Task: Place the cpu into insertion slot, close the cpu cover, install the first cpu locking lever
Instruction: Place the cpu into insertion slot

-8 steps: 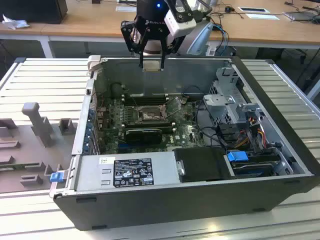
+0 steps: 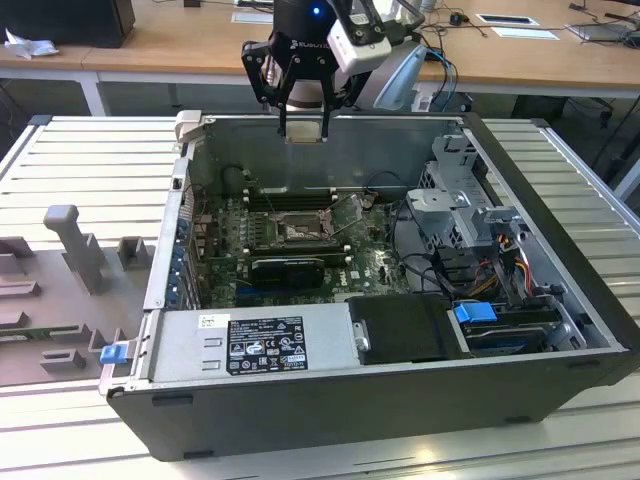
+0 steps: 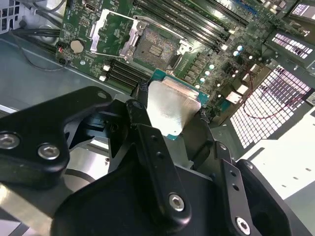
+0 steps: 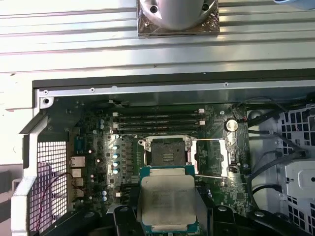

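Observation:
My gripper (image 2: 303, 122) hangs above the far wall of the open computer case (image 2: 330, 400), shut on the cpu (image 2: 304, 134). In both wrist views the cpu (image 4: 167, 199) (image 3: 170, 110) is a silver-topped square with a green rim, pinched at two opposite edges by the black fingers (image 3: 143, 105). The insertion slot (image 4: 167, 151) (image 3: 155, 49) (image 2: 299, 231) lies bare on the green motherboard, with its dark centre showing. Beside the socket, the cpu cover (image 4: 210, 157) (image 3: 110, 32) is flipped open. The cpu is well above the board and apart from the slot.
Long black memory slots (image 4: 160, 120) run behind the socket, and a black graphics card (image 2: 290, 268) lies in front of it. A power supply (image 2: 255, 345) fills the near side, and a drive cage with cables (image 2: 455, 200) stands at the exterior view's right. Grey fixtures (image 2: 75, 250) stand outside the case.

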